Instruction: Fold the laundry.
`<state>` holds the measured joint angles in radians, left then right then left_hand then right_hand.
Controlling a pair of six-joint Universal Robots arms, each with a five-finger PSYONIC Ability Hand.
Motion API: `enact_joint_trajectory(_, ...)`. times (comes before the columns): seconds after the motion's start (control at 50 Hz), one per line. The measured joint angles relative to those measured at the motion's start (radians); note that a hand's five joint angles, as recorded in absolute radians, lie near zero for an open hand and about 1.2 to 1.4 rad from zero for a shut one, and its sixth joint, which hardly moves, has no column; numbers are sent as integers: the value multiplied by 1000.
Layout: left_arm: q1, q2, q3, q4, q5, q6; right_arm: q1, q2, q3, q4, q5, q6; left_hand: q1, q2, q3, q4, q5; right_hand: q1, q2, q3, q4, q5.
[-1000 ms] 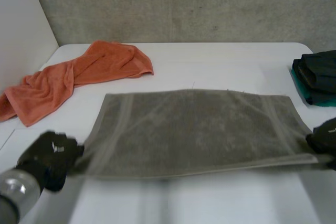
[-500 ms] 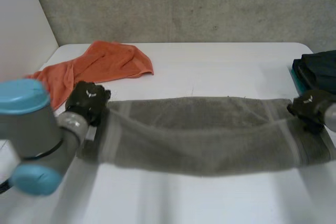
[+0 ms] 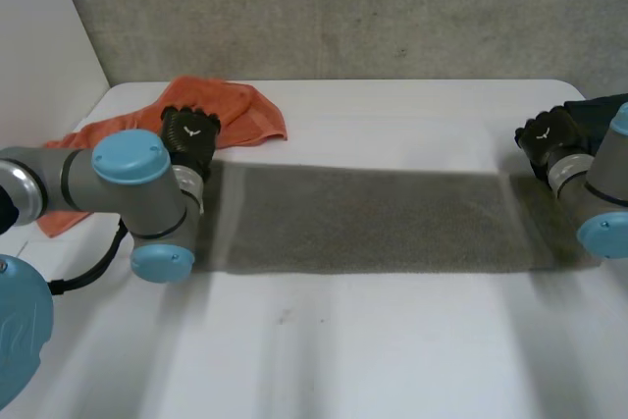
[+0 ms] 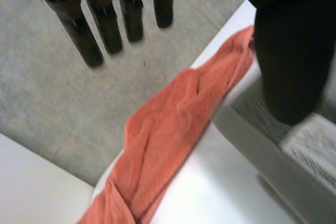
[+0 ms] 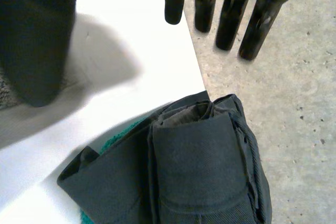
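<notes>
white table [image 3: 392, 350] meets a speckled grey concrete wall [image 3: 392, 7] behind.

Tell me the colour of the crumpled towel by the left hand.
The crumpled towel is orange; the left wrist view shows it best.

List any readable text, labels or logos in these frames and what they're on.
No words or numbers readable.
Left hand: white mark on its back, too small to read.
Right hand: similar mark, too small to read.
Grey towel, orange towel, dark folded clothes: plain.
</notes>
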<state>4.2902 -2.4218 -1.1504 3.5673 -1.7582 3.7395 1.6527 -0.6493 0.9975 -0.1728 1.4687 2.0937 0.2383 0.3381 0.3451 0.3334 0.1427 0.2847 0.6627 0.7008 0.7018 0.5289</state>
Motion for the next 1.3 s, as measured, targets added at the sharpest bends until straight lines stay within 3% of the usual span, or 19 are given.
enact_joint_trajectory(0.04,-9,3,-4,16,-1,6,6,2,2,-12,11,3,0,0,0,0,0,0,0,0,0,0)
enact_joint_trajectory(0.06,-17,7,-8,28,-2,10,10,0,8,-18,22,11,-46,-126,-129,-123,-94,-81,-441,-488,-467,-461)
enact_joint_trajectory(0.16,-31,32,-35,47,-9,14,16,-46,53,-20,46,71,-46,-134,-134,-130,-95,-81,-441,-489,-467,-461)
enact_joint_trajectory(0.24,-32,104,-116,50,-13,8,0,-196,176,-12,21,229,-46,-134,-134,-130,-94,-81,-441,-489,-467,-461)
enact_joint_trajectory(0.32,-28,201,-231,48,-10,-7,-37,-359,310,14,-54,371,-46,-134,-134,-130,-96,-81,-441,-489,-467,-461)
enact_joint_trajectory(0.44,-27,323,-400,51,0,-85,-143,-473,463,161,-199,418,-46,-134,-134,-130,-95,-81,-441,-489,-467,-461)
enact_joint_trajectory(0.56,-33,375,-490,55,6,-161,-215,-469,562,233,-263,373,-46,-134,-134,-130,-96,-52,-373,-406,-417,-407)
enact_joint_trajectory(0.66,-36,376,-497,56,6,-174,-230,-422,587,206,-263,324,-46,-134,-134,-130,-95,56,-281,-305,-308,-319)
enact_joint_trajectory(0.76,-37,371,-492,56,6,-174,-233,-351,591,135,-256,280,-46,-134,-134,-130,-94,304,14,-25,-28,-51)
enact_joint_trajectory(0.78,-37,370,-492,56,5,-173,-234,-341,588,122,-255,276,-46,-134,-134,-130,-94,452,242,197,194,150)
enact_joint_trajectory(0.84,-38,370,-492,56,5,-171,-246,-309,574,69,-242,266,-46,-134,-134,-130,-94,525,505,465,467,305)
enact_joint_trajectory(1.1,-35,394,-511,55,5,-171,-382,-383,555,39,-178,208,-46,-134,-134,-130,-94,658,513,480,486,435)
enact_joint_trajectory(1.14,-34,409,-523,54,5,-171,-429,-406,552,40,-166,112,-46,-134,-134,-130,-96,658,513,480,486,435)
enact_joint_trajectory(1.2,-33,426,-539,54,6,-172,-440,-428,550,35,-158,7,-46,-134,-134,-130,-94,658,513,480,486,435)
enact_joint_trajectory(1.3,-29,445,-555,54,6,-172,-362,-470,541,17,-163,-27,-46,-134,-134,-130,-94,667,513,480,486,435)
